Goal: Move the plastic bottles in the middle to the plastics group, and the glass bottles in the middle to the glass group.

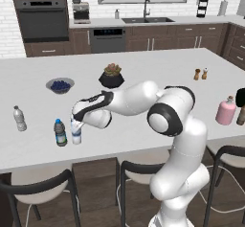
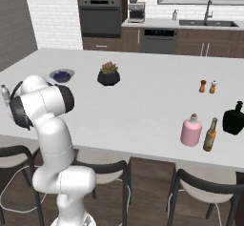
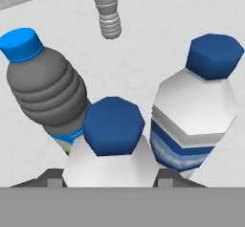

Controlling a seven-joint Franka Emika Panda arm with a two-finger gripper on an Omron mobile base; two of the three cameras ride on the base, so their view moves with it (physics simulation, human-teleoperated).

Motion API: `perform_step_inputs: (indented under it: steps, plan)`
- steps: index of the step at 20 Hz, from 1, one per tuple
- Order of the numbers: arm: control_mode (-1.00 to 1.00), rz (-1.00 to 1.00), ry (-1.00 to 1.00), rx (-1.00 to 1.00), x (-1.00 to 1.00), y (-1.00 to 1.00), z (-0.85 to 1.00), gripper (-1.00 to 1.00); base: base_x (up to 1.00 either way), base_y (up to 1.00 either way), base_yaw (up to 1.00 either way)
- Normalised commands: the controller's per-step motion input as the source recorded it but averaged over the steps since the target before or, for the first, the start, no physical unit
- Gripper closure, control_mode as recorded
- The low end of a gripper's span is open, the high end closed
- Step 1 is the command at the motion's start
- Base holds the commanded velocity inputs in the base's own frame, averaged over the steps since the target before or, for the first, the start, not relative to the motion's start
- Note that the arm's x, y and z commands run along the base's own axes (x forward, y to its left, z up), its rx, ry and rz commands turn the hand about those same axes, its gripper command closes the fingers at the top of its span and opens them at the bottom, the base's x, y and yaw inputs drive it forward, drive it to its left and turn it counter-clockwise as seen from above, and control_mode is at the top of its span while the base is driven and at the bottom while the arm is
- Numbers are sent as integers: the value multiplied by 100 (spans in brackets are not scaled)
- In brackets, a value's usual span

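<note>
At the lower left of the left base view the arm bends down over the counter (image 1: 143,135), so the claw (image 1: 76,123) comes onto a cluster of small water bottles from above. In the hand view a white-bodied bottle (image 3: 113,140) with a dark blue cap stands between the two dark tips at the bottom centre. The tips sit close against its sides. I cannot tell whether they press on it or stand just free of it.

It stands among its own kind, which looks like the reason for this spot. A blue-labelled bottle (image 3: 194,125) is just beside it at the right, and a dark grey bottle (image 3: 45,94) with a bright blue cap is just beside it at the left. A plain greyish bottle (image 3: 107,10) lies farther off at the top of the frame. Placement into the plastics group seems to be at or near its end.

The pink bottle (image 2: 191,131) stands at the lower right of the right base view, just beside a brown bottle (image 2: 210,135) and near a black bottle (image 2: 233,119). It appears to be sorted with the glass already.

Much is hidden. The hand covers the cap of the clear bottle under it in the left base view, and I make out one clear bottle there, not two. The bottom edge of the hand view cuts off the white-bodied bottle's lower body. The right edge of the left base view crops the dark glass bottles.
</note>
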Motion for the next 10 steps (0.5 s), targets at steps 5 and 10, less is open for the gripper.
perform_step_inputs:
  steps: [5, 10]
  plan:
    - [-100, -11, -3, 0, -6, -2, -1, -100, 0, 0, 0]
    - [-100, -8, -4, 0, -13, 0, 3, -100, 0, 0, 0]
